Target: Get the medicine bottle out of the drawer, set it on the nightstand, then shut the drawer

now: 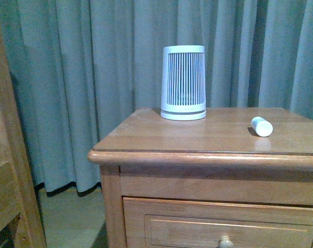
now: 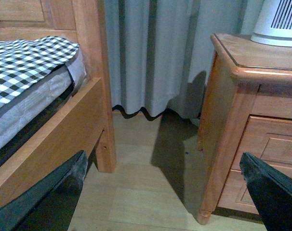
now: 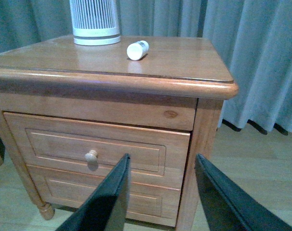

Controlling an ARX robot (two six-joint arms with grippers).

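Note:
The tiny white medicine bottle [image 1: 262,126] lies on its side on the nightstand [image 1: 198,139] top, right of the middle; it also shows in the right wrist view [image 3: 137,50]. The upper drawer [image 3: 98,147] is pushed in, its front with round knob [image 3: 91,155] nearly flush with the cabinet. In the front view only the drawer's top part [image 1: 218,222] shows. My right gripper [image 3: 161,163] is open and empty, in front of the nightstand's front right corner, apart from it. My left gripper [image 2: 163,166] is open and empty, well above the floor, in front of the gap between bed and nightstand [image 2: 242,120].
A large white ribbed tapered cylinder [image 1: 183,82] stands at the back of the nightstand top. A wooden bed frame post [image 2: 95,82] and a checked mattress [image 2: 25,62] are to the left. Grey curtains [image 1: 94,62] hang behind. The lower drawer [image 3: 102,192] is shut.

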